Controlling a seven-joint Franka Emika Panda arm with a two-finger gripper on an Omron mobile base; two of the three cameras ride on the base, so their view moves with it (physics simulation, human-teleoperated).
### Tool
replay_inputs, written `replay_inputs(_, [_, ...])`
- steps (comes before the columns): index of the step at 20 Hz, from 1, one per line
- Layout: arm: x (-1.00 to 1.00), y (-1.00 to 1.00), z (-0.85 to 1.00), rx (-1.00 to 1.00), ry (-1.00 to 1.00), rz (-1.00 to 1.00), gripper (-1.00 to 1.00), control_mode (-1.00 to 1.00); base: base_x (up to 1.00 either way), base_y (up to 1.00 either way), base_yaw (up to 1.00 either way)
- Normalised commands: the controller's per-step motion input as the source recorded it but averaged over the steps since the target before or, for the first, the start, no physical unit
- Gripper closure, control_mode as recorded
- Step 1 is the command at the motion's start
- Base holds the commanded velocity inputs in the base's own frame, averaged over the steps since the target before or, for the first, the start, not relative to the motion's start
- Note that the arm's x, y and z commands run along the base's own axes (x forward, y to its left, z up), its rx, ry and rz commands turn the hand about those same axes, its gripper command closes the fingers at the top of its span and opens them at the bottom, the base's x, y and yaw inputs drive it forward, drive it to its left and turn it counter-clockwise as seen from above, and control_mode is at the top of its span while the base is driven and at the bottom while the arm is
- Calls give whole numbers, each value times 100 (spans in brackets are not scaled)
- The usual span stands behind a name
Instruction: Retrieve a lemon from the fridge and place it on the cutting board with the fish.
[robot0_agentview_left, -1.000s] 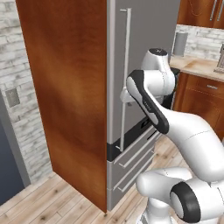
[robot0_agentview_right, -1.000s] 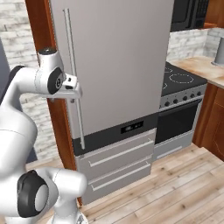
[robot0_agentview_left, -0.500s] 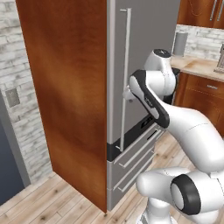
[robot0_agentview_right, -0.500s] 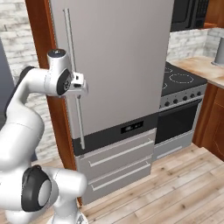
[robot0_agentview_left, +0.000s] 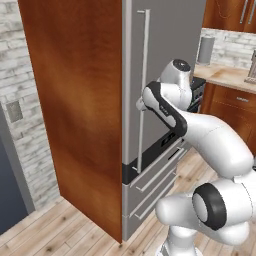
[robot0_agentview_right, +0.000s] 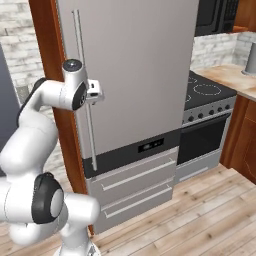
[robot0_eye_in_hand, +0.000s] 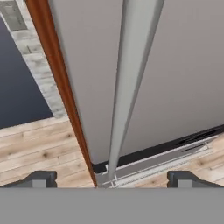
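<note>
Reaching toward the fridge (robot0_agentview_right: 135, 75), I have brought my gripper (robot0_eye_in_hand: 111, 179) closer to the long vertical handle (robot0_agentview_right: 84, 90) than it was a second ago. In the earlier left base view my wrist sat slightly higher; now it has sunk a little and swung in, so the wrist sits just beside the handle bar about halfway up its length.

Going left to right in the left base view: the grey brick wall (robot0_agentview_left: 20, 100), then the wood-brown side panel (robot0_agentview_left: 75, 100) of the fridge, then the steel door with its handle, then my arm, and beyond it the wooden worktop (robot0_agentview_left: 227, 75) with a grey canister (robot0_agentview_left: 205, 50) standing on it. None of these has moved; the base has stayed where it was.

In the right base view the hand has travelled from the left of the handle to right against it, and the stove (robot0_agentview_right: 207, 100) to the right of the fridge stands unchanged.

In the hand view the handle runs straight between my two fingertips (robot0_eye_in_hand: 41, 178), which stand wide apart, one on either side of the bar, not touching it. The fridge door is shut, and the drawers (robot0_agentview_right: 132, 182) below are closed too.
</note>
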Motion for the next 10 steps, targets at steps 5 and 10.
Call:
replay_inputs(5, [56,0,-8,0,-9,9,-100,-100,0,0,0])
replay_inputs(10, [51,1,-9,0,-6,6,-100,-100,0,0,0])
